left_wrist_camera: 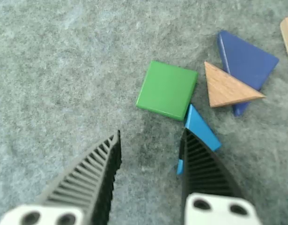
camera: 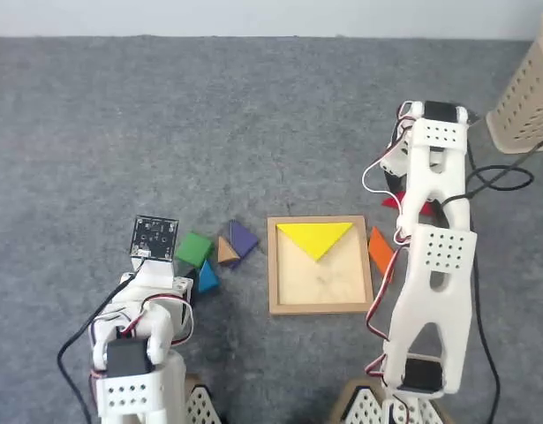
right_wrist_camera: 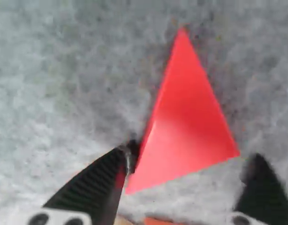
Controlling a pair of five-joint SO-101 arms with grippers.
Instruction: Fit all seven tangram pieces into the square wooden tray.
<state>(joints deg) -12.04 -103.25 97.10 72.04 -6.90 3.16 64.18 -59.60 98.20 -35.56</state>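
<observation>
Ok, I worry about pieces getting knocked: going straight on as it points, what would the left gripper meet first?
Likely the blue triangle, beside one finger of the open left gripper, then the green square ahead; depth is unclear, so it may touch the mat first.

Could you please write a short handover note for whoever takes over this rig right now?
Left gripper: open, over the mat beside the light blue triangle.
Right gripper: open, straddling the red triangle, one finger at its edge.
Done: yellow triangle lies in the tray.
Left: six pieces on the mat. Green square, wooden triangle, dark blue piece and light blue triangle lie on the left arm's side of the tray. Orange piece and red triangle lie on the right arm's side.
</observation>
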